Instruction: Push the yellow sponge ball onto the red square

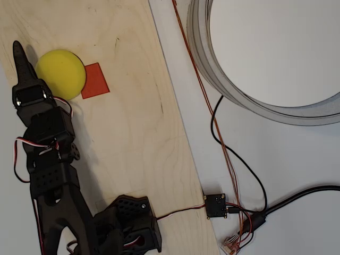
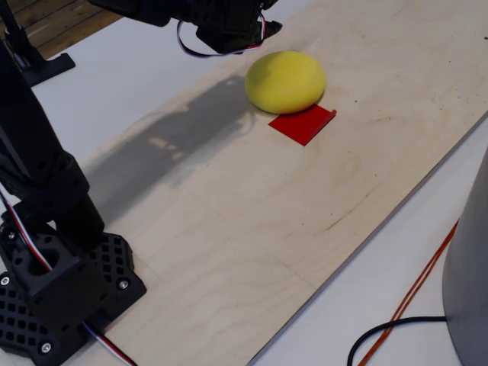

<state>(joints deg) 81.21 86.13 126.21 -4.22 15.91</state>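
The yellow sponge ball [image 1: 61, 74] rests on the pale wooden board [image 1: 133, 133] near its upper left. Its right side overlaps the left edge of the red square [image 1: 96, 81], which lies flat and slightly tilted. My black gripper [image 1: 19, 56] points up the picture just left of the ball, its fingers part open with nothing held, and its side is against or very close to the ball. In the fixed view the ball [image 2: 286, 80] sits at the far edge of the red square [image 2: 303, 123], and the arm's wrist [image 2: 221, 27] hangs just left of the ball.
A large grey ring [image 1: 212, 69] stands on the white table at the upper right. Red and black cables [image 1: 223, 143] run down to a small circuit board [image 1: 216, 205] at the board's right edge. The arm's base [image 1: 127, 223] sits at the bottom.
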